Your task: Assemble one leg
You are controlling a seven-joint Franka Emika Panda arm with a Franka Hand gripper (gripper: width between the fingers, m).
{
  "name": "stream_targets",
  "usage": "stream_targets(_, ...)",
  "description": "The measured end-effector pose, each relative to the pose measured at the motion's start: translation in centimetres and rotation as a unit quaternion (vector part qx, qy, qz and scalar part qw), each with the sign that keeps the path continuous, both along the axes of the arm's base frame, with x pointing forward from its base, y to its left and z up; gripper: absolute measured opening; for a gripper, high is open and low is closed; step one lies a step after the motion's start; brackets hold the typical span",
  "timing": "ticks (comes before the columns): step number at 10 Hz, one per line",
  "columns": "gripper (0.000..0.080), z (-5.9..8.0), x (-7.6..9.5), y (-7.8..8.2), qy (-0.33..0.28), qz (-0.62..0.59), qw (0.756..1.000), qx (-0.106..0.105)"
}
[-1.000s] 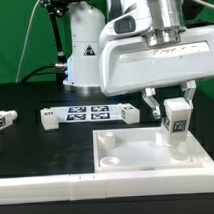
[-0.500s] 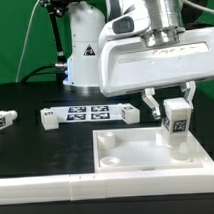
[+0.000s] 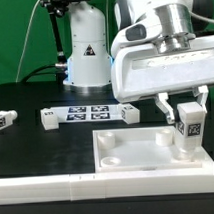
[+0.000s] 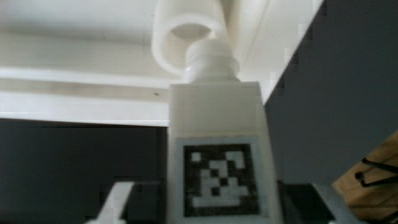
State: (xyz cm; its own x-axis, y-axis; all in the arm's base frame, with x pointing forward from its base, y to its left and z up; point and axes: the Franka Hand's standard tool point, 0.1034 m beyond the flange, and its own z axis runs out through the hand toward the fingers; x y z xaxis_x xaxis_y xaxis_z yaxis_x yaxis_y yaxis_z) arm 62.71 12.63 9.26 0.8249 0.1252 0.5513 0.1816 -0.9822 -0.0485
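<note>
The leg [image 3: 189,127] is upright, tag facing the camera, pinched between the fingers of the gripper [image 3: 187,114] at the right of the exterior frame, over the tray [image 3: 147,166]. Since 0.5 s ago both have shifted right and slightly lower. In the wrist view the leg [image 4: 217,130] fills the centre, its tip by a tray hole [image 4: 183,40]. The second leg [image 3: 4,120] and the marker board [image 3: 88,116] are unmoved.

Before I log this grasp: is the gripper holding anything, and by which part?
Yes, the gripper holds the leg upright by its upper, tagged end, a finger on each side.
</note>
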Motion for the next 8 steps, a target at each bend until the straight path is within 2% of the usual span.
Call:
stream_targets(3, 0.0292, -0.07, 0.33, -0.6, -0.027, 0.0, 1.0, -0.004)
stream_targets(8, 0.0292, 0.58, 0.29, -0.89, -0.029, -0.001, 1.0, -0.005)
